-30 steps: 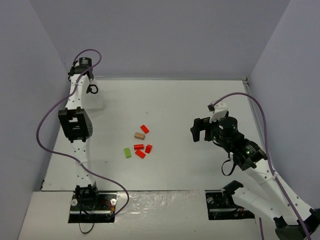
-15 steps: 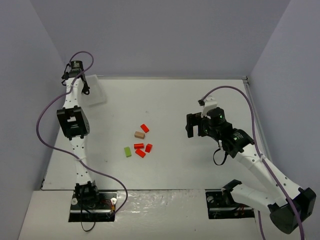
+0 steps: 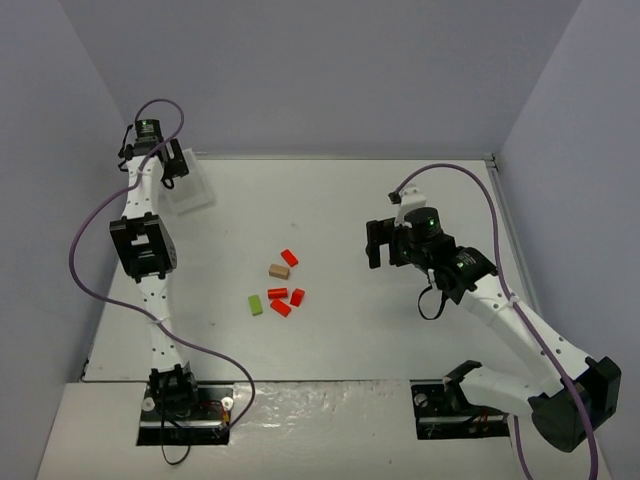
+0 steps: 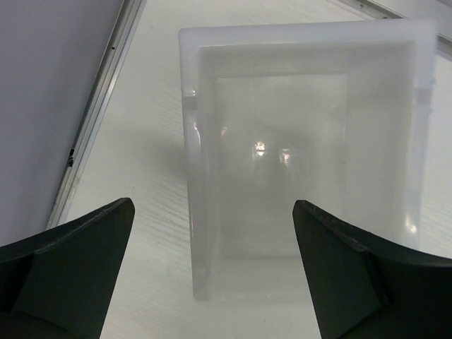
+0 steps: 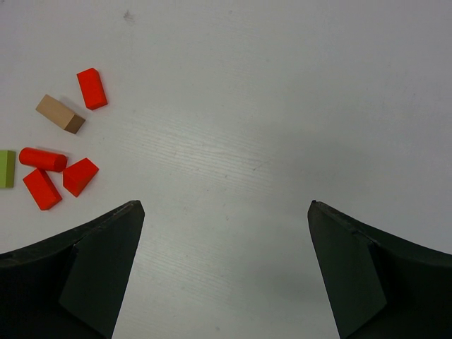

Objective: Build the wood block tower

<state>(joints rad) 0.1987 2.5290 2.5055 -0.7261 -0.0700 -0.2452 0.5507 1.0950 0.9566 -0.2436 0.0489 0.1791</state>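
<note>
Six small wooden blocks (image 3: 277, 293) lie loose and unstacked in the middle of the table (image 3: 387, 171): one tan, one green, four red, close together. To their right, the right gripper (image 5: 224, 205) hovers with fingers spread wide, holding nothing. At the far left corner, the left gripper (image 4: 213, 208), fingers also apart, hangs over a clear tray (image 4: 304, 42).

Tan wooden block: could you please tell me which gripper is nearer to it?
Right. The right gripper hangs open to the right of the tan block. The left gripper is farther off, at the far-left corner above the clear plastic tray.
</note>
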